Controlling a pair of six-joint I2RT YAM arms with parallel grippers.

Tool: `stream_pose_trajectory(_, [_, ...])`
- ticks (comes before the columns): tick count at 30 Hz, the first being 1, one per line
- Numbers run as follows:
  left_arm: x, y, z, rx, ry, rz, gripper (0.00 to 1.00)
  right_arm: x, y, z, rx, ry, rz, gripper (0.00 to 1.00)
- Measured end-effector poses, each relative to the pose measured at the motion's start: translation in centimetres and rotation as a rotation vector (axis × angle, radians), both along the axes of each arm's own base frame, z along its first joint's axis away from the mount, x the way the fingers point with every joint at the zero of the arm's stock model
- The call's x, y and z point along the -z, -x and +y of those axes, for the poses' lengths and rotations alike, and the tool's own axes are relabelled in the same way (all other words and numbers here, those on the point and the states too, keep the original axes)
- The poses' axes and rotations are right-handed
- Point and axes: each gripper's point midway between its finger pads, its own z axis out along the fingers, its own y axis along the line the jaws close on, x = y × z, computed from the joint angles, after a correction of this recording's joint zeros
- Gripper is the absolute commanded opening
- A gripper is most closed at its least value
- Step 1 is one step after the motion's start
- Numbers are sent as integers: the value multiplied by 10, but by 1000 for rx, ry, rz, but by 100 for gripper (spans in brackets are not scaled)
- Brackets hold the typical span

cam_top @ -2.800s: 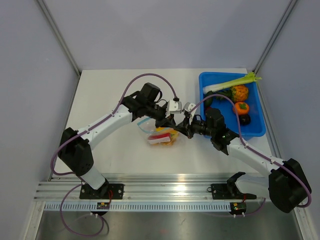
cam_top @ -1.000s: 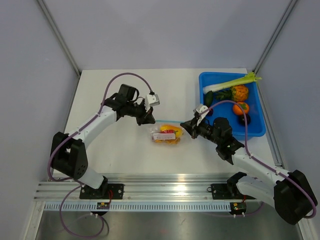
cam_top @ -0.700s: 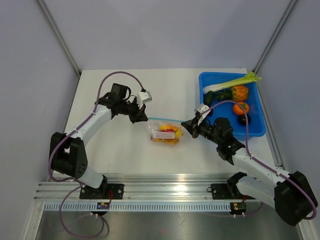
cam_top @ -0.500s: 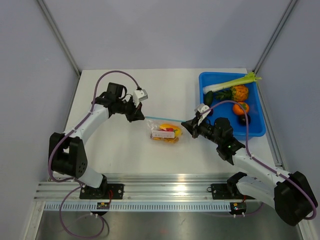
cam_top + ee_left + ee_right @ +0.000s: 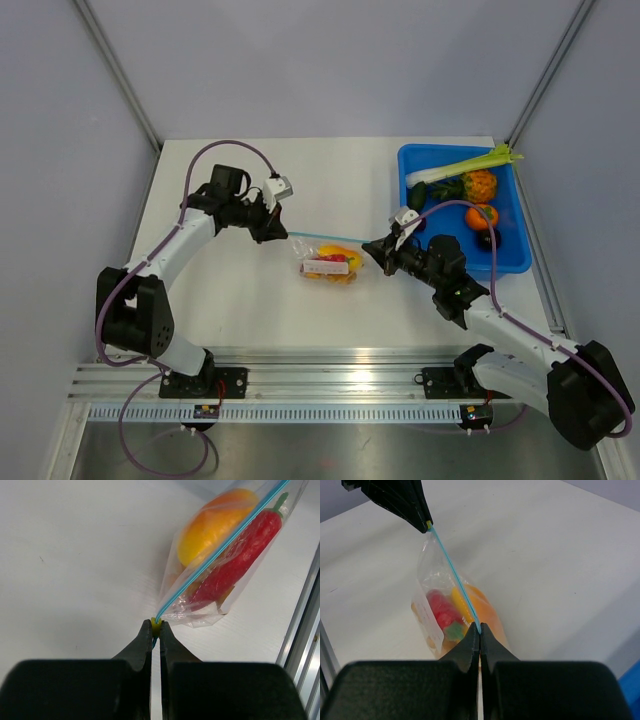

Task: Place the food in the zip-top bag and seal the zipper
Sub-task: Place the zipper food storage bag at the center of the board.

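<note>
The clear zip-top bag (image 5: 330,265) hangs stretched between my two grippers over the table's middle. The food is inside it: a red chili piece (image 5: 240,555), an orange lump (image 5: 212,525) and a yellow piece (image 5: 461,605). The blue-green zipper (image 5: 322,240) runs taut along the bag's top edge. My left gripper (image 5: 272,233) is shut on the zipper's left end, on a small yellow slider tab (image 5: 156,625). My right gripper (image 5: 372,248) is shut on the zipper's right end (image 5: 478,628). The left gripper also shows in the right wrist view (image 5: 426,526).
A blue tray (image 5: 508,258) at the right back holds a green-white leek stalk (image 5: 465,166), an orange fruit with green top (image 5: 483,215), a lumpy orange piece (image 5: 480,184) and dark items. Aluminium rails (image 5: 340,380) run along the near edge.
My left gripper has slid leftward along the zipper from near the right gripper to its far left end. The bag now hangs stretched between both grippers. The right gripper has barely moved.
</note>
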Motion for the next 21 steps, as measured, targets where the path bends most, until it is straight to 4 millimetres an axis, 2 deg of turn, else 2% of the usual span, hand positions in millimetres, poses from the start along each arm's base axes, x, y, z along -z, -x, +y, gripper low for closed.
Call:
stream_pose_trajectory(5, [-7, -3, 1, -36, 27, 23, 0, 1, -4, 1, 5, 6, 6, 0])
stream_pose_trajectory(7, [-15, -11, 1, -61, 44, 13, 0, -3, -11, 3, 17, 8, 3, 0])
stream_pose_trajectory(10, [-31, -27, 1, -103, 63, -33, 0, -20, -35, 6, 53, 24, -23, 0])
stream_pose_trajectory(12, [-47, -41, 1, -130, 73, -90, 0, -39, -56, 9, 80, 32, -57, 5])
stream_pose_trajectory(14, [-67, -56, 1, -156, 86, -152, 0, -60, -74, 14, 99, 29, -95, 20])
stream_pose_trajectory(15, [-79, -64, 1, -167, 96, -191, 21, -71, -82, 17, 101, 25, -115, 45])
stream_pose_trajectory(17, [-105, -77, -1, -183, 119, -263, 48, -89, -93, 23, 99, 13, -144, 61])
stream_pose_trajectory(18, [-115, -82, -2, -188, 131, -293, 83, -94, -95, 25, 93, 13, -155, 73])
stream_pose_trajectory(19, [-123, -85, -2, -192, 142, -316, 99, -98, -96, 27, 88, 7, -154, 86])
stream_pose_trajectory(21, [-134, -86, -3, -208, 164, -336, 99, -99, -96, 29, 84, 4, -143, 99])
